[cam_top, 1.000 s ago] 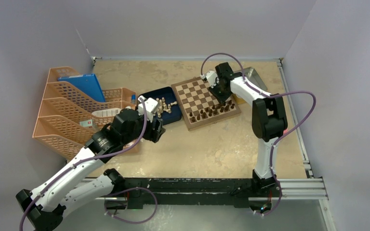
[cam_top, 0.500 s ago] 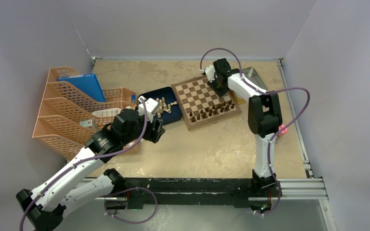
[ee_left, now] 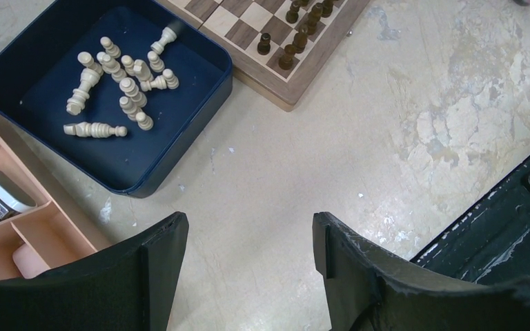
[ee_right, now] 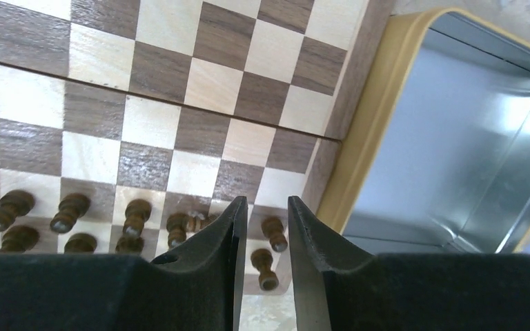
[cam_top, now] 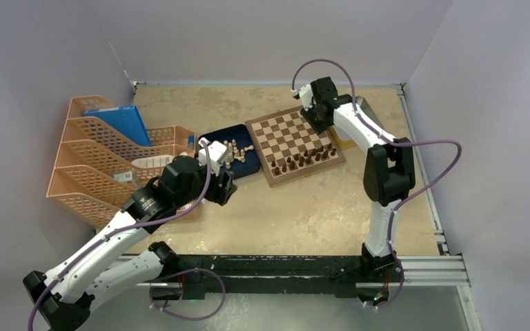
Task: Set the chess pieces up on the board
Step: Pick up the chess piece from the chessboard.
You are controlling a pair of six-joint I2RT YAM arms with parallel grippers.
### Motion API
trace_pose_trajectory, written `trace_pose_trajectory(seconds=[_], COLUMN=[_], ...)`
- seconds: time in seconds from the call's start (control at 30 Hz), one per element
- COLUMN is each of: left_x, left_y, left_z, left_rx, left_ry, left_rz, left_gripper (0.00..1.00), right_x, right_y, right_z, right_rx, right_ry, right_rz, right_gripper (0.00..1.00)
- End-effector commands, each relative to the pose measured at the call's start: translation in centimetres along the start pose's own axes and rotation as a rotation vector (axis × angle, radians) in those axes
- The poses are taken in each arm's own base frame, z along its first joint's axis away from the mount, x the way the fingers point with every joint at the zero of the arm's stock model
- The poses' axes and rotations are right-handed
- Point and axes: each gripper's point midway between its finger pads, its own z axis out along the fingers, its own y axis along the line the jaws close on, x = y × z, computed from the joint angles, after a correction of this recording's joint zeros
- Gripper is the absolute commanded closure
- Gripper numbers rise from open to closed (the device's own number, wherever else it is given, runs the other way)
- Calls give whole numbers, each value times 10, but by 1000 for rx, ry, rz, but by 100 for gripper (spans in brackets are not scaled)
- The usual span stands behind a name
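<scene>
The board point(cam_top: 283, 131) lies at the table's back middle, with dark brown chess pieces point(cam_top: 303, 160) in two rows along its near edge. My right gripper point(cam_top: 317, 117) hangs above the board's far right corner. In the right wrist view its jaws point(ee_right: 266, 201) stand a narrow gap apart and hold nothing, with dark pieces point(ee_right: 69, 210) below on the board point(ee_right: 159, 110). My left gripper point(cam_top: 224, 191) is open and empty point(ee_left: 250, 227) over bare table near the board's left corner point(ee_left: 248, 48). Cream pieces point(ee_left: 121, 86) lie loose in the dark blue tray point(ee_left: 48, 145).
The blue tray point(cam_top: 210, 132) touches the board's left side. A silver metal tin point(cam_top: 364, 107) sits right of the board and looks empty in the right wrist view point(ee_right: 442, 152). Orange file racks point(cam_top: 96, 165) stand at the left. Grey walls enclose the table.
My right gripper has risen a little and shifted slightly over the board's right side. The left arm has not moved.
</scene>
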Motion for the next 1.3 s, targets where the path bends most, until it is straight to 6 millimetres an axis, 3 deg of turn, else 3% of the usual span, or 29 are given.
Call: trace_pose_trajectory(seconds=[0.0,0.17,0.4,0.77,1.27], left_x=[-15,-17,-16,-13,-13], left_y=[-5,-7,-9,-8,-8], left_z=[-3,-5,-5,-3,-3], left_rx=[29,41,53,46,45], left_ry=[-53,-66,-61,-53,-48], left_rz=[6,5,3,4,4], left_gripper=[34,34,34,34,34], right_x=[3,29,21,27,28], right_y=[4,9,28,41,33], right_z=[-23,-21,-29,-26,-17], right_rx=[-5,30,6,-14,34], right_ry=[-21,35,-4,18,55], right_rz=[14,-32,-102,-126,-118], right_gripper=[69,69,63,62,64])
